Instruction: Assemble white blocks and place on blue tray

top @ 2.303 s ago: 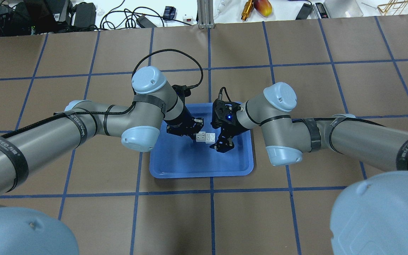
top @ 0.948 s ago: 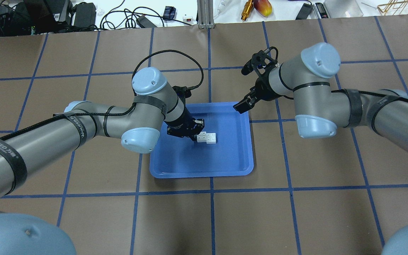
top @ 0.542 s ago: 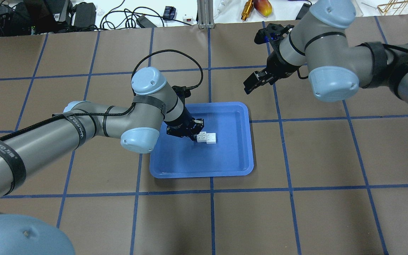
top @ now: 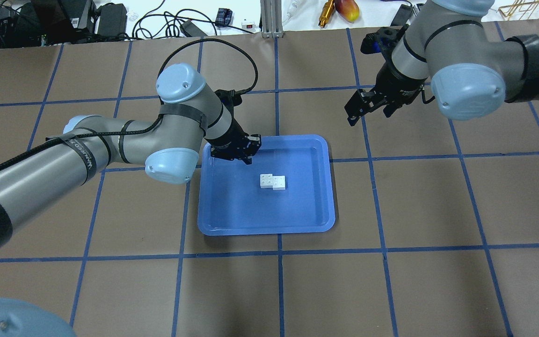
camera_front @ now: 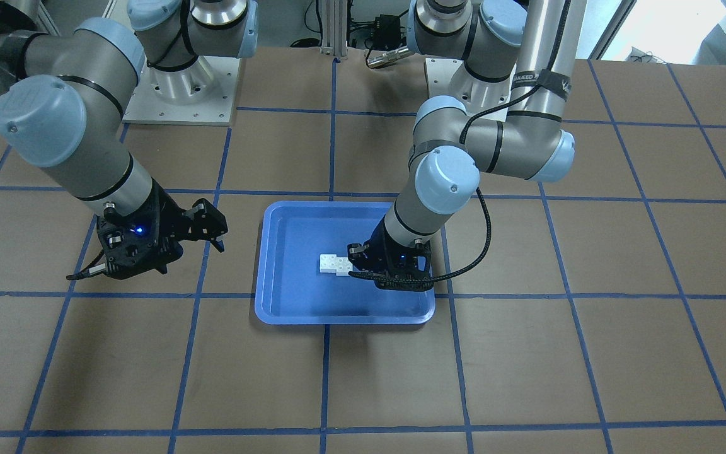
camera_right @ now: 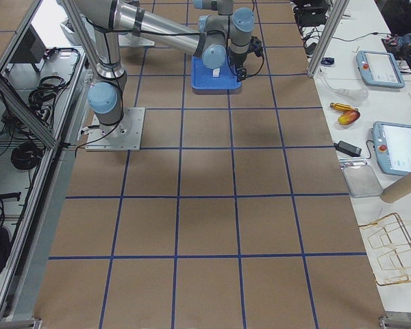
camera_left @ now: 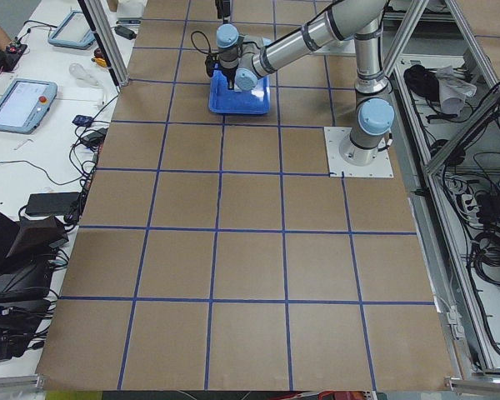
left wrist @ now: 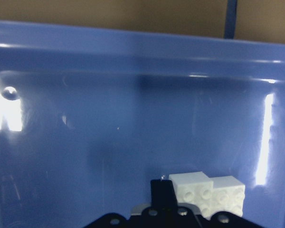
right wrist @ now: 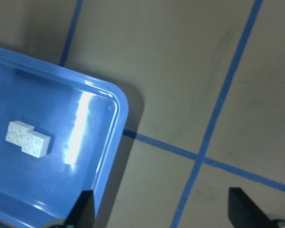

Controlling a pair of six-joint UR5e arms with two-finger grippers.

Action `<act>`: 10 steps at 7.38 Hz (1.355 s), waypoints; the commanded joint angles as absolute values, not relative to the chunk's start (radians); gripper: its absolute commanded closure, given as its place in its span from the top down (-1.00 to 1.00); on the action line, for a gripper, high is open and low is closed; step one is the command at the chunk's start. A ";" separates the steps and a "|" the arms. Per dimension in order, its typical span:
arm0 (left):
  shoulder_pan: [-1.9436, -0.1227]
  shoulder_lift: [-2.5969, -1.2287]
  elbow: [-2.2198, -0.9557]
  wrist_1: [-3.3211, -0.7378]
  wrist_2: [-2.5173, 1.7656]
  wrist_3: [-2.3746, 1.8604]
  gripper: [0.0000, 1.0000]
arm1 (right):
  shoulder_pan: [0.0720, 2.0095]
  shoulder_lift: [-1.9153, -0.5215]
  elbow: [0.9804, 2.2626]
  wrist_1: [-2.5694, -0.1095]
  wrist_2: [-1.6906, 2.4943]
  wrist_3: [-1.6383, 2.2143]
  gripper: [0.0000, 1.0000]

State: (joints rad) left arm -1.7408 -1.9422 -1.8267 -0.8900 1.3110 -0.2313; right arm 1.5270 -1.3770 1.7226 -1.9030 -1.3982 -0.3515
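the joined small white studded plastic blocks [top: 272,181] lie inside the shallow blue plastic tray [top: 251,215]; left pincer [top: 249,152] is shut and empty, right pincer [top: 367,107] gapes empty; best lift the left straight up, nudging nothing.

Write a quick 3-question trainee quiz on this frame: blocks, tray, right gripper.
1. Short answer: are the jaws of the right gripper open or shut?
2. Pick one. The white blocks are:
A. resting on the floor of the blue tray, touching each other
B. off the tray altogether
C. held up in the air, apart from each other
3. True or false: the right gripper is directly above the blue tray.

Key: 1 open; 2 A; 3 false.
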 commanded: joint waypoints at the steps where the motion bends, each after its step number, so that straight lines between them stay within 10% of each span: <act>1: -1.711 -1.908 -1.684 -1.105 1.337 -0.165 -0.92 | 1.513 -1.443 1.718 -1.763 -1.463 -0.281 1.00; 10: -1.597 -1.626 -1.557 -1.469 1.611 0.231 -0.87 | 1.522 -1.638 1.686 -1.571 -1.577 0.012 1.00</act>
